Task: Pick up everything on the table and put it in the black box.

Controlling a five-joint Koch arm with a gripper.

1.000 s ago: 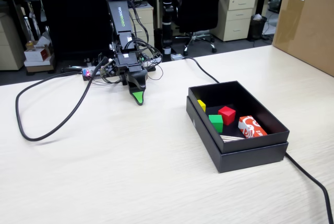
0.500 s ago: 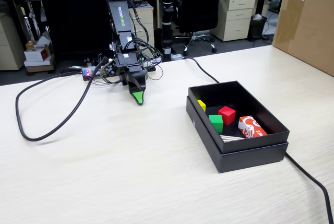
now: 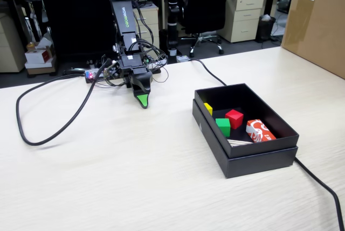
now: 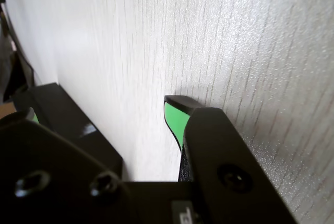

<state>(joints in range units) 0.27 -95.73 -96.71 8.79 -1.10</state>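
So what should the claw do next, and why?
Probably nothing more than pull back and rest. The red cube already lies inside the black box, beside the green cube and yellow cube, and the visible table holds nothing else to pick. The claw carries nothing.

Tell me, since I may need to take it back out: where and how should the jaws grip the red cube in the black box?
Probably from above, jaws across two opposite side faces of the red cube. Its top is clear, but the green cube and printed packet crowd it inside the black box, so pick the freer pair of faces.
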